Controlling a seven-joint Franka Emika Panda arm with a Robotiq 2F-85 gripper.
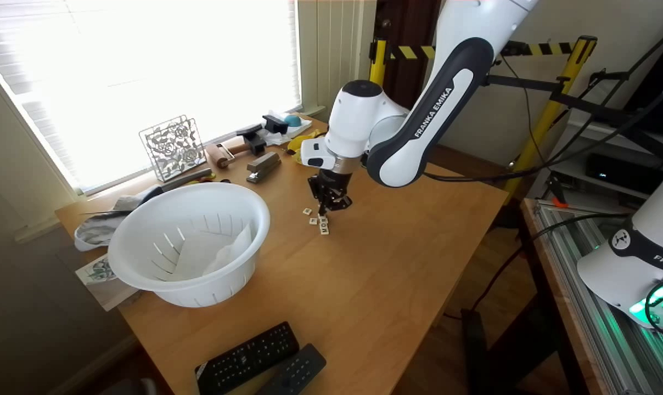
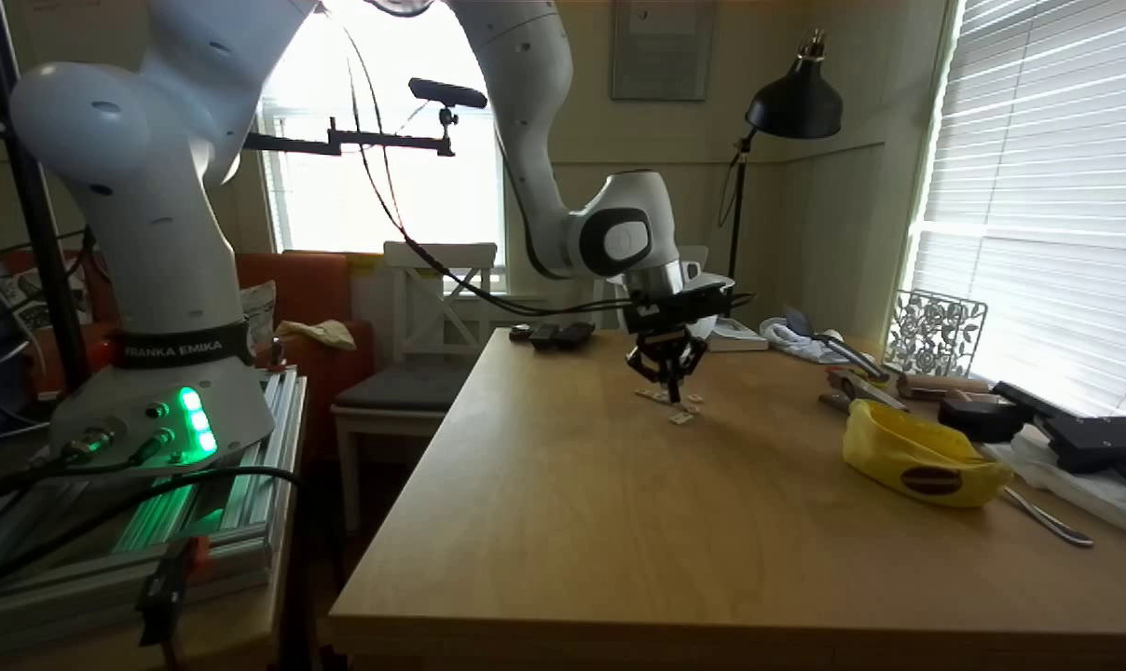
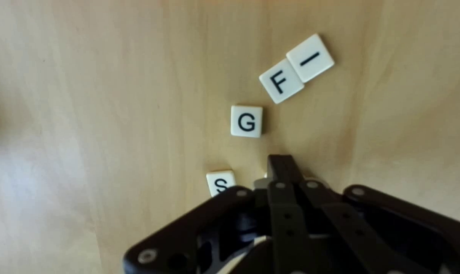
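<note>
The gripper (image 3: 281, 160) has its jaws together over the table (image 3: 138, 95). In the wrist view, tile G (image 3: 246, 121) lies between its ten and eleven o'clock, tile S (image 3: 219, 181) near eight, and tile F (image 3: 281, 81), touching tile I (image 3: 310, 58), near twelve.

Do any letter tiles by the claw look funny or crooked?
Yes! In the wrist view, the I tile lies sideways against the F tile, so their letters don't line up. The pair slants, while the G tile sits nearly straight. I see nothing broken.

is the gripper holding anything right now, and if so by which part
Nothing appears held: the gripper is shut, jaws together, near the G tile on the table.
</note>
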